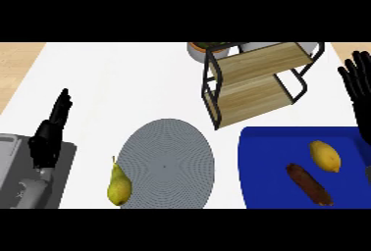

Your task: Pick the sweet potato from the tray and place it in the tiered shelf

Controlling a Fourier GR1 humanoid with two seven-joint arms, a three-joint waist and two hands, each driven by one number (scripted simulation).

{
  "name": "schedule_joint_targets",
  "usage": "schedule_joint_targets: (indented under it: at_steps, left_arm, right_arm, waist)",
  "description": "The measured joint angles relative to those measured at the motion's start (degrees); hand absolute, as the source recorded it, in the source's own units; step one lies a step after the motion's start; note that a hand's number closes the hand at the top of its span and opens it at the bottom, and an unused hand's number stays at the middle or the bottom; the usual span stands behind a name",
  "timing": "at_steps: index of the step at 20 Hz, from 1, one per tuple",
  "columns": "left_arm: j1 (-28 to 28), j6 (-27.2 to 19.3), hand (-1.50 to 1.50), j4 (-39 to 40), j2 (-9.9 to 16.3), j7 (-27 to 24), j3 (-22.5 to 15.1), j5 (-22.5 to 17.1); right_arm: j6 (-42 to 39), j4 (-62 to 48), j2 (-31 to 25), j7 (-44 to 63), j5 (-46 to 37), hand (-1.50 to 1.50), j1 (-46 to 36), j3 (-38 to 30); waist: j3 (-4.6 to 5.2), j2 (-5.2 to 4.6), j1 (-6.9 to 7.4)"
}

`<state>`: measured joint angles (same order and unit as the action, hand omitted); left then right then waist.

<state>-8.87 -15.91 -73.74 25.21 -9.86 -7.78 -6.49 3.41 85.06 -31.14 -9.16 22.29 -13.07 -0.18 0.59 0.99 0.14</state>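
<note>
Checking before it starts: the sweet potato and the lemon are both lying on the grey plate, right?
Not quite. The head view shows the sweet potato and the lemon both lying on the blue tray, not the grey plate.

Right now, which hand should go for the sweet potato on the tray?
Right. The right hand hangs open just above the blue tray that holds the sweet potato, beside the tiered shelf. The left hand is across the counter.
</note>
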Motion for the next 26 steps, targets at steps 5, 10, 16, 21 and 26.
schedule_joint_targets:
  at_steps: [5, 10, 16, 21, 26]
  left_arm:
    - [5.7, 10.8, 0.0, -6.6, -2.0, 6.4, 1.0, -10.7]
    - [9.7, 17.0, 0.0, -13.3, 0.4, 10.4, 1.3, -17.9]
    - [12.2, 20.5, 0.0, -20.2, 4.2, 16.7, -0.3, -24.0]
    - [13.7, 18.7, 0.0, -23.3, 8.7, 22.4, -0.2, -27.2]
    - [14.5, 14.7, 0.0, -24.3, 11.9, 26.1, 0.1, -28.8]
  right_arm:
    - [-6.1, 2.5, -7.5, -5.4, -4.4, 1.5, 1.4, -0.7]
    - [-6.7, 0.1, -17.5, -6.6, -13.3, -1.5, 4.5, -2.2]
    - [-10.8, -2.3, -21.8, -11.2, -15.8, -1.5, 8.1, -2.0]
    - [-16.4, -1.8, -25.7, -16.0, -18.1, -1.5, 11.0, 0.3]
    - [-21.2, 1.1, -30.8, -18.5, -20.6, -1.5, 13.6, 2.0]
  waist:
    - [-6.9, 1.62, 0.18]
    - [-7.85, 1.05, -1.24]
    - [-7.04, 0.32, -1.31]
    - [-5.48, -0.07, -1.45]
    - [-4.21, 0.04, -2.38]
